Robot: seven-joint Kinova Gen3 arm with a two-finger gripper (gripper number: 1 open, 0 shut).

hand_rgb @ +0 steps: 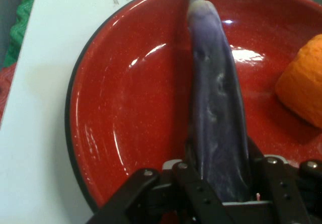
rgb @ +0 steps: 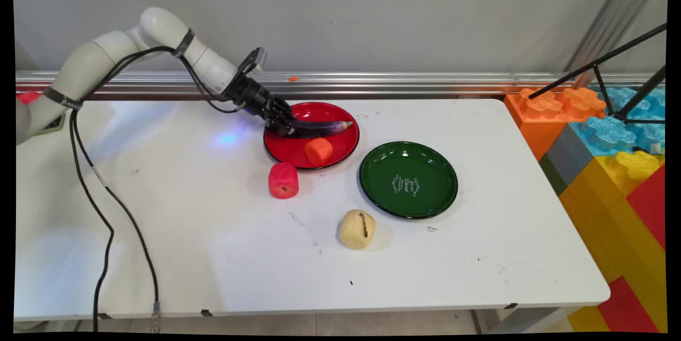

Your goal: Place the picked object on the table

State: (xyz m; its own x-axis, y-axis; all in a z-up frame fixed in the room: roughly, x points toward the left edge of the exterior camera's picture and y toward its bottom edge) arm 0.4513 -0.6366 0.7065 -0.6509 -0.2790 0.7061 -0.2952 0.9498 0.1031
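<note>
A long purple eggplant [rgb: 323,127] lies across the red plate [rgb: 340,115], its tip pointing right. My gripper [rgb: 284,127] is low over the plate's left side and shut on the eggplant's thick end. In the hand view the eggplant [hand_rgb: 217,103] runs up from between the fingers [hand_rgb: 187,156] over the red plate [hand_rgb: 121,118]. An orange piece [rgb: 318,150] sits on the plate's near side; the orange piece [hand_rgb: 303,83] shows at the hand view's right edge.
A red cube-like fruit [rgb: 283,181] stands on the table just in front of the red plate. An empty green plate [rgb: 408,179] lies to the right, and a beige potato [rgb: 357,229] sits nearer the front. Big coloured blocks [rgb: 612,144] stand beyond the table's right edge.
</note>
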